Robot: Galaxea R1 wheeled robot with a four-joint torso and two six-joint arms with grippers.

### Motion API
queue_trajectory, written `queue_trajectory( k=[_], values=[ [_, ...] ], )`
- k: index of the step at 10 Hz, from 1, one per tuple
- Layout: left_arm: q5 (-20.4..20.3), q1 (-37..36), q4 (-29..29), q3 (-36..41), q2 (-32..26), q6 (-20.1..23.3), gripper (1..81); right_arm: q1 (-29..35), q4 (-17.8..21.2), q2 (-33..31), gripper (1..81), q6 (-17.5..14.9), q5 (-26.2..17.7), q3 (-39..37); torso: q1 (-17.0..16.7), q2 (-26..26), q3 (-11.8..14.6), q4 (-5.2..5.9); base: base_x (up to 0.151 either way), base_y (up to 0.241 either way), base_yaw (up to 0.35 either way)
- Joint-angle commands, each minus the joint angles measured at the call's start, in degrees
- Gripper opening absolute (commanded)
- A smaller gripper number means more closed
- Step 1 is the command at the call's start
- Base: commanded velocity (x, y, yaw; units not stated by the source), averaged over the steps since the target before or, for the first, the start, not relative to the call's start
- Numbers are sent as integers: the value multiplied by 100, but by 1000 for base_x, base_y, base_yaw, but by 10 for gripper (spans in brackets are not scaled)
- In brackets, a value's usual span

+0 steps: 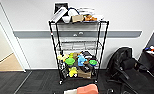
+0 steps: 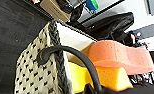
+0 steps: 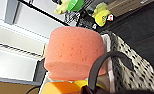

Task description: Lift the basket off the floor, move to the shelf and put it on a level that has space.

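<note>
Cream-white woven basket (image 2: 40,75), stuffed with orange and yellow sponges, hangs by its dark handles at both wrists, low before the tall black-posted wire shelf (image 1: 78,50). It seems lifted and carried over; the bare silvery second level (image 1: 79,46) awaits. Jaws: both closed on the handles.

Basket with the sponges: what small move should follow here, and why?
Probably roll closer to the black wire shelf: the cream woven basket with its orange sponge sits low before the robot, short of the rack, whose second tier looks free.
</note>
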Motion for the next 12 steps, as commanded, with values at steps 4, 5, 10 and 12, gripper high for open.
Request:
queue_trajectory(
  k=[4, 5, 10, 12],
  values=[
    [-90, -746, -65, 824, -298, -66, 10, 745, 22, -124, 10, 69, -102, 679, -734, 1139, 22, 0, 0, 0, 0],
    [-99, -746, -65, 832, -306, -66, 10, 745, 13, -177, 10, 87, -102, 733, -816, 1336, 22, 0, 0, 0, 0],
    [-91, -729, -13, 789, -262, -58, 10, 719, 13, -177, 10, 87, -102, 706, -816, 2092, 920, 0, 0, 0, 0],
    [-99, -676, -13, 780, -245, -48, 10, 727, 13, -177, 10, 87, -102, 706, -758, 1882, 1293, 0, 0, 0, 0]
  ],
)
